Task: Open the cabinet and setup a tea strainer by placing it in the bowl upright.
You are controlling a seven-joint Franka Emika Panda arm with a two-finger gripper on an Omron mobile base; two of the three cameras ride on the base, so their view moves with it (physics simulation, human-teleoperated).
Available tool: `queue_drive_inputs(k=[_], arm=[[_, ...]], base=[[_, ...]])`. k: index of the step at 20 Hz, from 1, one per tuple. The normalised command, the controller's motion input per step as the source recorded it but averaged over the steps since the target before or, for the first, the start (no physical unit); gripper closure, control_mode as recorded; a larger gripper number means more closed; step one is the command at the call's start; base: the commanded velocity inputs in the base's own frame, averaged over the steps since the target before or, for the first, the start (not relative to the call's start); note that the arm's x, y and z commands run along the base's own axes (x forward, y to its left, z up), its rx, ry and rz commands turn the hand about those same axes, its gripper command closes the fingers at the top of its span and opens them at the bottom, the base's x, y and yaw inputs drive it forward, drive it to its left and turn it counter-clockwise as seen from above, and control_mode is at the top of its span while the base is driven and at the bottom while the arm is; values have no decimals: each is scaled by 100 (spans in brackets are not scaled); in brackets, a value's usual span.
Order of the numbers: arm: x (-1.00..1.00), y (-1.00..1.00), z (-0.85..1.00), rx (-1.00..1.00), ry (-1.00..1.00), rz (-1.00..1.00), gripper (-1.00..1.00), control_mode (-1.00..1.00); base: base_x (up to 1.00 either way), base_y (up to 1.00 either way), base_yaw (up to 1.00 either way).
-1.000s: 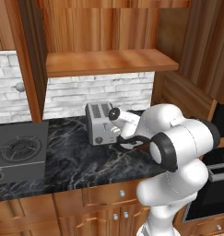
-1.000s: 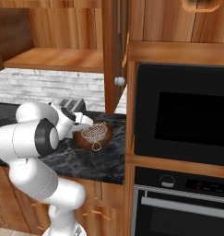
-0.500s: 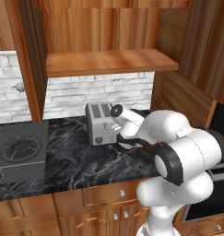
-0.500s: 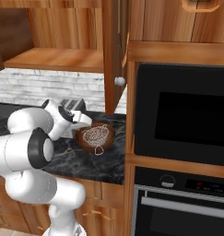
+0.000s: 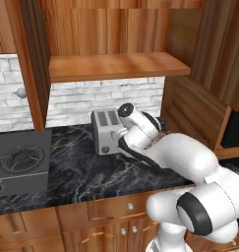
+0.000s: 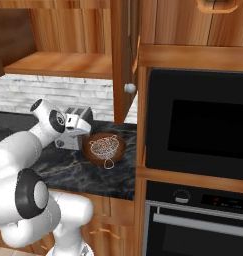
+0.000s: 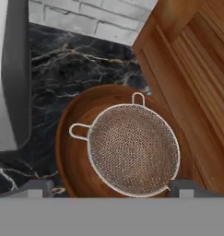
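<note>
Hand view: silver wire-mesh tea strainer (image 7: 133, 150) upright inside brown wooden bowl (image 7: 74, 156).

dark marble counter (image 5: 76, 170), toaster (image 5: 107, 131), bowl (image 7: 74, 152), perhaps cooktop (image 5: 20, 162)

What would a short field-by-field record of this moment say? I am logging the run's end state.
cabinet: doors open, shelf bare
tea strainer: in the bowl, mesh cup facing up
bowl: on the black marble counter, beside the toaster
gripper: above the bowl, fingers apart, holding nothing
oven: right of the bowl
</note>
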Motion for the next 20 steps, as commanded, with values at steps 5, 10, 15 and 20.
queue_drive_inputs(k=[5,10,15,20], arm=[[-91,94,49,21,17,1,-100,-100],[-87,86,41,23,18,5,-100,-100],[-60,87,20,25,19,13,-100,-100],[-31,41,21,19,17,14,-100,-100]], base=[[0,0,0],[0,0,0],[0,0,0],[0,0,0]])
